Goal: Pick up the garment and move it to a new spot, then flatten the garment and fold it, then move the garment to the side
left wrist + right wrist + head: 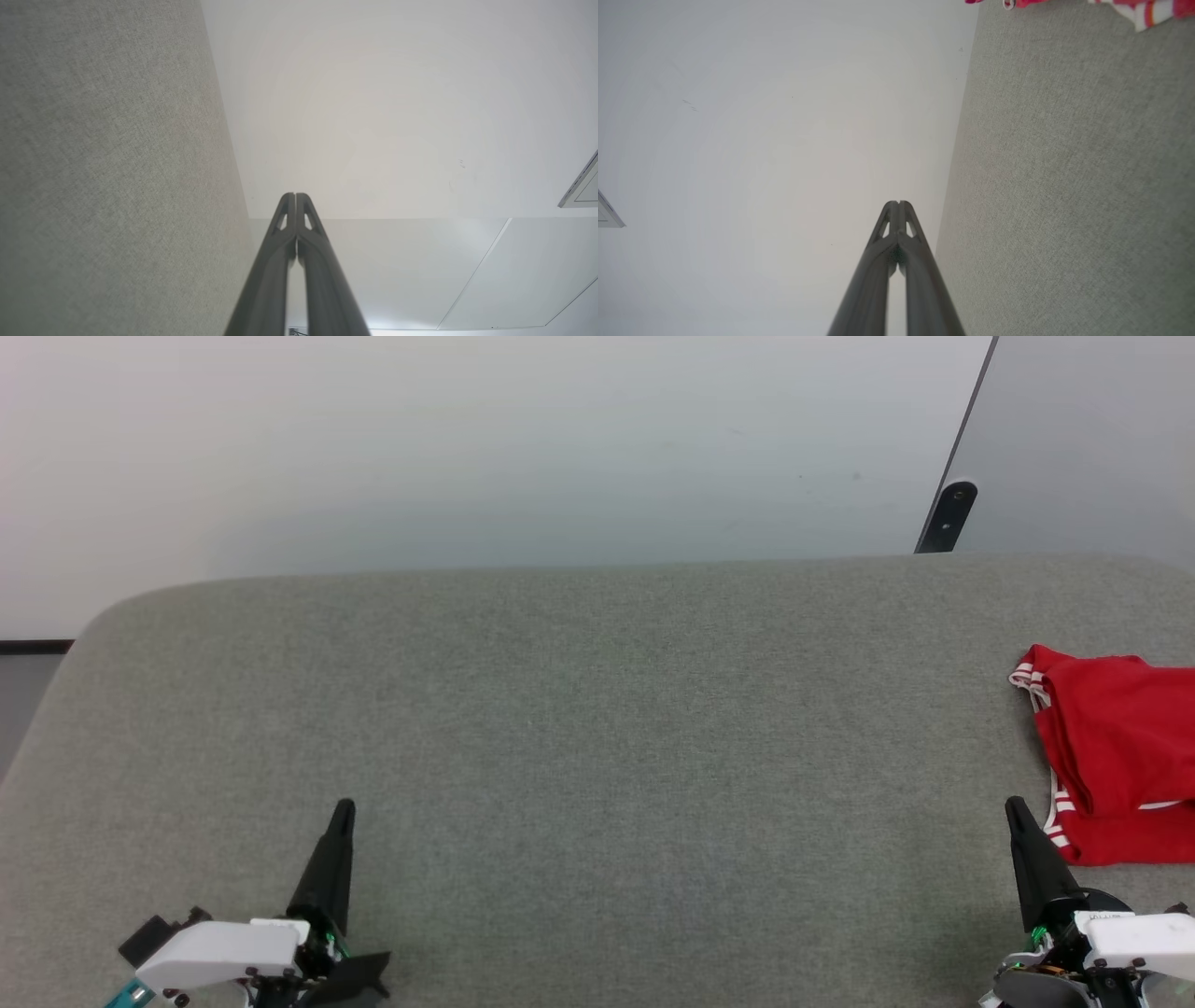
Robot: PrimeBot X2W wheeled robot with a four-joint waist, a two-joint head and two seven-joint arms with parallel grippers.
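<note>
Garment (1120,756) position: far right of the grey surface (597,709), running off the right margin of the head view, so its full outline cannot be checked. The visible part is a compact red bundle with layers stacked one over another and striped trim along its left border. It lies on the surface, and nothing touches it.

Right gripper (1013,805): fingers pressed together, holding nothing. Its tip stands just beside the garment's lower left corner, apart from the cloth (the right wrist view confirms the closed fingers and catches a strip of red and white at its top edge).

Left gripper (344,805): likewise closed and empty, near the front left of the surface, well apart from the garment. Both grippers point toward the pale wall (467,448).

Progress assessment, from where I stand: the garment sits off to one side in a layered shape, not spread in the middle. That reads as folding done and the set-aside step complete, or very nearly. No lettering shows, which suits a fold that hides the front, though the cropped portion prevents certainty. The same layout could fit a garment not yet picked up, but the tidy layering argues against that. Remaining work, if any: confirm the bundle is neat.
</note>
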